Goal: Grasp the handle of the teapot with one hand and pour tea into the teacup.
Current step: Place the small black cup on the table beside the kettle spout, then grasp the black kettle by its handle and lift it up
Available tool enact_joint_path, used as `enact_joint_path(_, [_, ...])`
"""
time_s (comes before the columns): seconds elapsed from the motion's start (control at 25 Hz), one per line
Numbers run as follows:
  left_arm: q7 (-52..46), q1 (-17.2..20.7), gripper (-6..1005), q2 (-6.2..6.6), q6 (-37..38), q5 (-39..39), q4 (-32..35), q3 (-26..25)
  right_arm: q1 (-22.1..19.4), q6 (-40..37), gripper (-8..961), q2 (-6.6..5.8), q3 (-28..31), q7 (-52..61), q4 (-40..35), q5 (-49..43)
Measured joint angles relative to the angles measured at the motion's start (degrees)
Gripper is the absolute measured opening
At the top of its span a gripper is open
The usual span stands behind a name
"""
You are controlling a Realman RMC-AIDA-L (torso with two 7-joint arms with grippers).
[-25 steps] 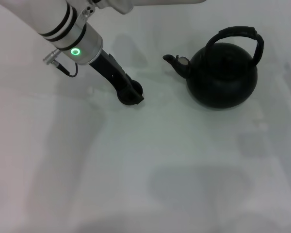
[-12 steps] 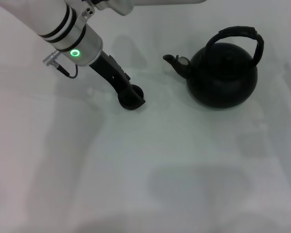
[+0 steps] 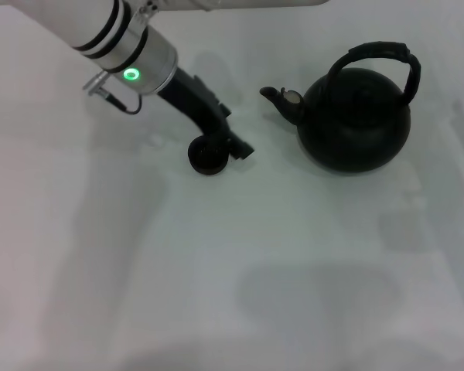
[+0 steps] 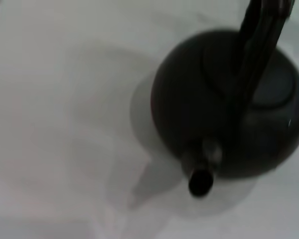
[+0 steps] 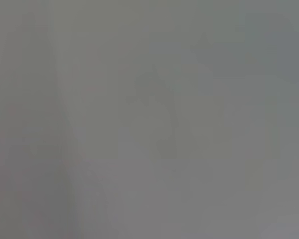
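The black round-bellied teapot (image 3: 356,120) stands at the right of the white table, its short spout (image 3: 282,100) pointing left and its arched handle (image 3: 379,54) upright over the top. The tiny black teacup (image 3: 206,158) sits on the table left of the spout. My left gripper (image 3: 233,142) hovers open just above and to the right of the teacup, between it and the teapot, holding nothing. In the left wrist view the teapot (image 4: 224,99) fills the right half of the frame with its spout (image 4: 200,180) nearest and the handle (image 4: 261,45) crossing its lid. My right gripper is out of view.
The white table (image 3: 240,263) stretches bare in front of the teacup and teapot. My left arm (image 3: 116,42) reaches in from the upper left. The right wrist view holds only a flat grey surface (image 5: 149,119).
My left gripper has let go of the teacup and moved up and to the right, toward the teapot. The teacup stays on the table. The teapot has not moved.
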Motion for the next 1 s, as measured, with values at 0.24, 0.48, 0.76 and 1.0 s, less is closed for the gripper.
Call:
enact_joint_path(0.24, [6.12, 1.18, 888, 0.19, 1.45, -9.27, -3.08, 0.0, -0.02, 0.0, 841, 0.0, 0.0, 0.0, 0.04, 0.0])
enact_joint_path(0.48, [9.45, 2.5, 888, 0.12, 1.97, -13.62, -5.17, -0.01, 0.12, 0.0, 840, 0.0, 0.0, 0.0, -0.01, 0.0])
enact_joint_path(0.76, [17.93, 4.84, 888, 0.17, 6.27, -23.24, -6.62, 0.01, 0.16, 0.0, 841, -0.08, 0.59, 0.0, 0.04, 0.0])
enact_joint_path(1.0, [26.3, 10.27, 888, 0.2, 9.37, -35.85, -7.63, 0.0, 0.12, 0.0, 841, -0.09, 0.76, 0.1, 0.19, 0.0])
